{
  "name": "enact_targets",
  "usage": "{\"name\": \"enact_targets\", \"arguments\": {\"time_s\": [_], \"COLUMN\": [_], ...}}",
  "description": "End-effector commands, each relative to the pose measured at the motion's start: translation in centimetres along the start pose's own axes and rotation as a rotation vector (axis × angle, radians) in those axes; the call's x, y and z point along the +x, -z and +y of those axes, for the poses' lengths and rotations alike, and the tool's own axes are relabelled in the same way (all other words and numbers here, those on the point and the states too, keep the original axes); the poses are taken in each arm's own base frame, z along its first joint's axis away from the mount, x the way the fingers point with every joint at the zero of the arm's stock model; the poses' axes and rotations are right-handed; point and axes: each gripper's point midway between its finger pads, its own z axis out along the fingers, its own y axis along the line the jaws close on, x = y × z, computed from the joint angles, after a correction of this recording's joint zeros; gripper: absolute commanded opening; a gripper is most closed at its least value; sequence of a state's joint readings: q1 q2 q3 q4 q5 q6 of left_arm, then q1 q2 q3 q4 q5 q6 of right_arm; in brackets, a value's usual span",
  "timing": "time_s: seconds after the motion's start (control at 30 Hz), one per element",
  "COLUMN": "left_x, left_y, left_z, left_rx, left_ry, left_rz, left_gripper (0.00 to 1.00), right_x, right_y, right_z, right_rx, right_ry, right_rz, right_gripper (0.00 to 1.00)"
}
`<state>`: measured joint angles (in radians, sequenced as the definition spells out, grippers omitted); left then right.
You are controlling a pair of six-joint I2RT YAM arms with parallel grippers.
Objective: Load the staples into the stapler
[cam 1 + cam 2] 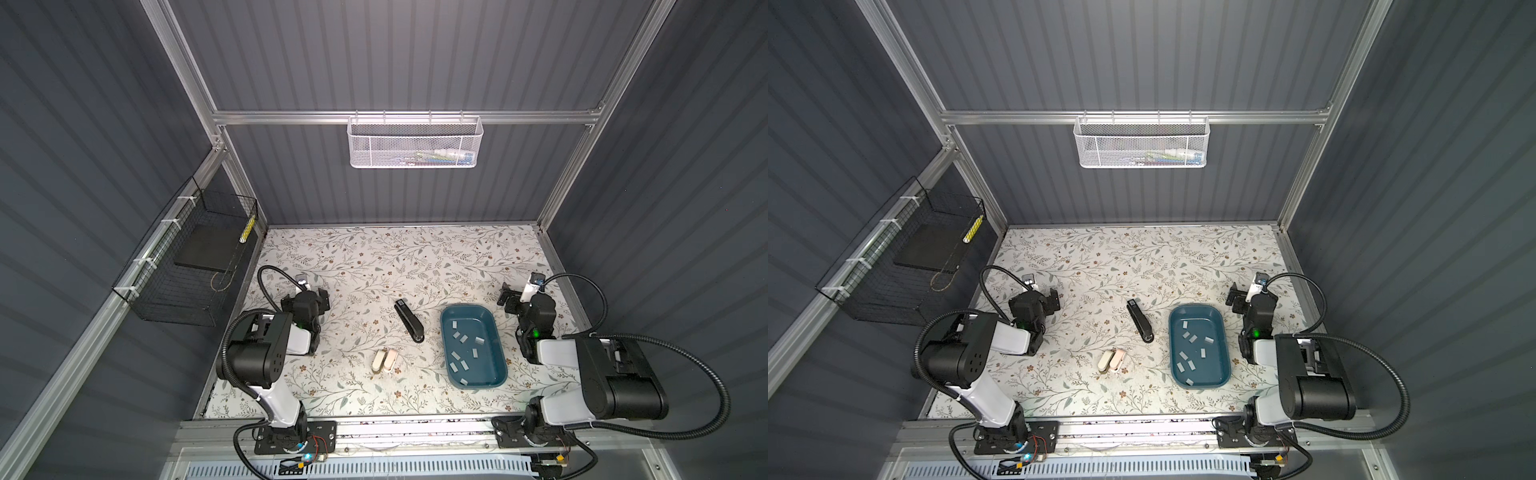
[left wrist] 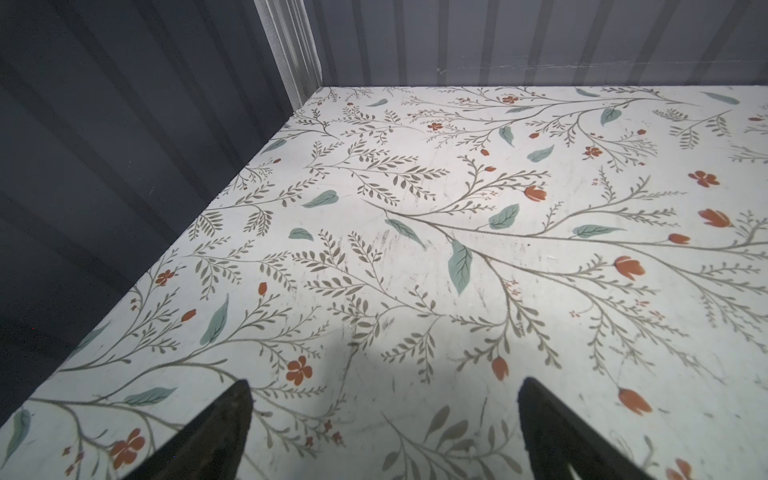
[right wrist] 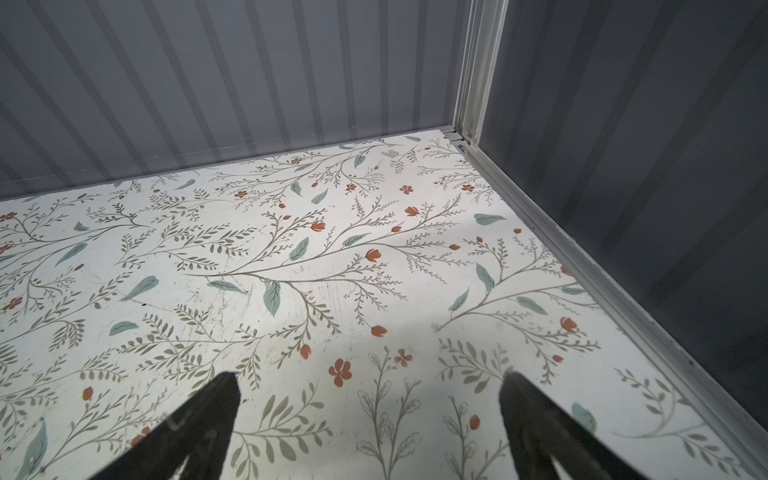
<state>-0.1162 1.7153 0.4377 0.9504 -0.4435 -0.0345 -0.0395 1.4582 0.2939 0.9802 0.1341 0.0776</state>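
Left claw (image 2: 384, 384) and right claw (image 3: 370, 374) both spread wide and empty over bare tabletop (image 1: 374, 257), probably a start pose. Staples (image 1: 462, 338) lie loose in blue tray (image 1: 488, 368) by the right arm, easy to pick. Black stapler (image 1: 409, 322) and two small staplers (image 1: 384, 359) sit between the arms, untouched.

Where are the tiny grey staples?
In both top views, the small pale grey metal staple strips lie scattered inside the teal rectangular plastic tray, on the table's right side, just right of the long black stapler.

Grey staples (image 1: 462, 338) (flat strips) lie scattered in teal tray (image 1: 486, 370), beside black stapler (image 1: 409, 321).
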Motion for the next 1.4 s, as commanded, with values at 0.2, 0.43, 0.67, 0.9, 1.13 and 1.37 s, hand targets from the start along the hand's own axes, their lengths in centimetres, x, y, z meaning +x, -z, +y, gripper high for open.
{"name": "enact_targets", "arguments": {"time_s": [0.2,0.43,0.67,0.9,1.13,1.37], "left_x": [-0.7,-2.4,-6.3,-9.5,-10.9,-15.4], "left_y": [-0.1,1.0,3.2,8.1,10.6,12.5], "left_z": [-0.2,-0.6,0.0,-0.3,0.9,-1.2], "left_rx": [0.008,0.052,0.059,0.185,0.186,0.331], "left_ry": [0.006,-0.006,0.062,0.153,0.222,0.289], "left_rz": [-0.019,-0.054,0.107,0.036,-0.026,0.018], "left_gripper": [1.0,1.0,1.0,1.0,1.0,1.0], "right_x": [-1.2,-4.8,-8.3,-9.7,-11.9,-8.4], "right_y": [-0.1,4.4,8.3,10.9,13.9,12.7], "right_z": [0.3,-0.9,-3.5,2.2,6.4,4.3], "right_rx": [-0.013,0.084,0.205,-0.122,-0.413,-0.262], "right_ry": [0.005,-0.007,-0.387,-0.537,-0.516,-0.419], "right_rz": [-0.041,-0.201,-0.201,0.001,-0.029,0.037], "right_gripper": [0.99,0.99,0.99,0.99,0.99,0.99]}}
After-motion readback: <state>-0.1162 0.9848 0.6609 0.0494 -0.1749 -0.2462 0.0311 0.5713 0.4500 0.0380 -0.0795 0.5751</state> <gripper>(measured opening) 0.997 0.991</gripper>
